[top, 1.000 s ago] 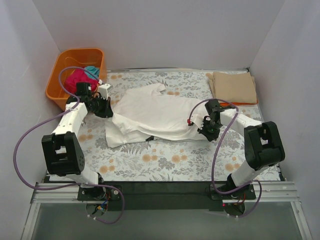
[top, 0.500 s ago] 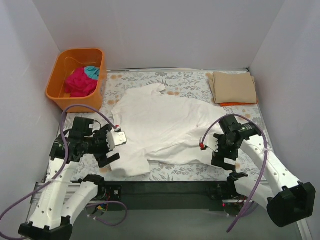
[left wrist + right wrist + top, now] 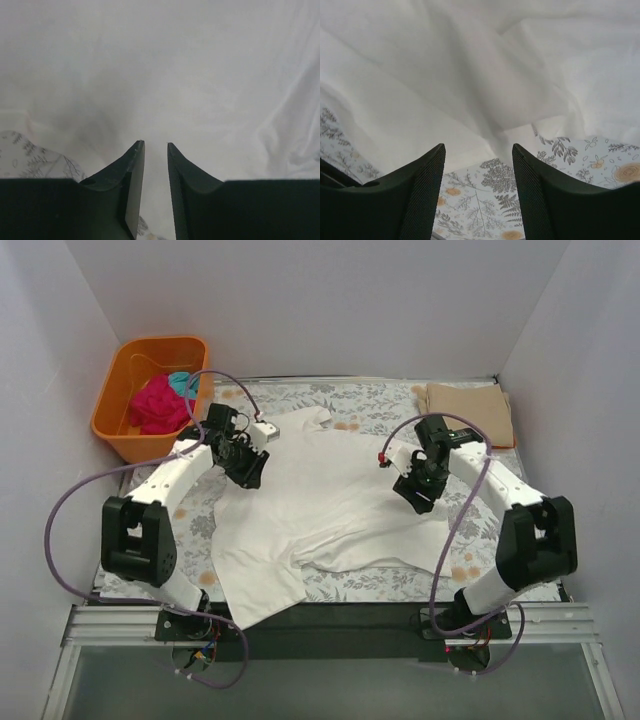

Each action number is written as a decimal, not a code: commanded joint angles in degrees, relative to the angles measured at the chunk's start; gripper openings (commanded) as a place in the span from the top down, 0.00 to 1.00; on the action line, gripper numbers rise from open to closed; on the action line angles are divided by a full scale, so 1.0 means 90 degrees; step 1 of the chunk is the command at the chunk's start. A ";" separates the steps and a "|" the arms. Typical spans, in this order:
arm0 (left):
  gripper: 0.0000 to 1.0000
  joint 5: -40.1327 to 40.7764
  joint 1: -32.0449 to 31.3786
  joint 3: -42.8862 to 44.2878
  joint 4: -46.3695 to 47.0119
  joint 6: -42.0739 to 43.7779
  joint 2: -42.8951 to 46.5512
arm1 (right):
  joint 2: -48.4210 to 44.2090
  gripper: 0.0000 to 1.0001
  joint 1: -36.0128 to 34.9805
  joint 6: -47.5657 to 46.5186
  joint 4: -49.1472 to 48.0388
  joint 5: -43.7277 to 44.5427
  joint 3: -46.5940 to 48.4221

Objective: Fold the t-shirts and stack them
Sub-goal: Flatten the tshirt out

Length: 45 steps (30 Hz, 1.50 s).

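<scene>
A large white t-shirt (image 3: 320,505) lies spread across the floral table covering (image 3: 375,405), its lower left part reaching the near edge. My left gripper (image 3: 249,469) rests over the shirt's upper left part. In the left wrist view the left gripper (image 3: 155,144) shows a narrow gap, with white cloth (image 3: 160,65) below and nothing between the fingers. My right gripper (image 3: 415,494) hangs at the shirt's right edge. Seen from the right wrist, it (image 3: 478,146) stands open above the cloth's edge (image 3: 445,65). A folded tan t-shirt (image 3: 468,412) lies at the back right.
An orange tub (image 3: 115,425) stands at the back left, holding a magenta t-shirt (image 3: 155,405) and a teal one (image 3: 183,383). White walls close in the table on three sides. Purple cables loop from both arms.
Both arms swung from the near edge back to the shirt's far part. The shirt was dragged toward the near edge and lies flatter. Both grippers opened wide, then narrowed.
</scene>
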<state>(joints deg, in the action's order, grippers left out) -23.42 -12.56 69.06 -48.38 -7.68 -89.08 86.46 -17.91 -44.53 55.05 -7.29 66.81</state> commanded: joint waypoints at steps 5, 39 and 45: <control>0.80 0.1107 -0.0030 0.0911 0.1479 -0.0875 -0.1916 | 0.1652 0.48 0.0184 0.0866 -0.1145 0.0322 0.0897; 0.70 0.0786 0.0155 0.4141 0.0707 -0.1802 -0.3655 | 0.1292 0.49 0.0857 0.0095 -0.0375 -0.0781 0.1415; 0.63 0.0434 0.0155 0.4427 0.0834 -0.1920 -0.4301 | 0.1185 0.48 0.0955 0.0007 -0.0393 -0.0587 0.1191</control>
<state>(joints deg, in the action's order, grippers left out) -17.63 -11.35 106.59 -42.04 -23.20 -129.27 98.59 -9.43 -44.53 50.46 -12.12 77.56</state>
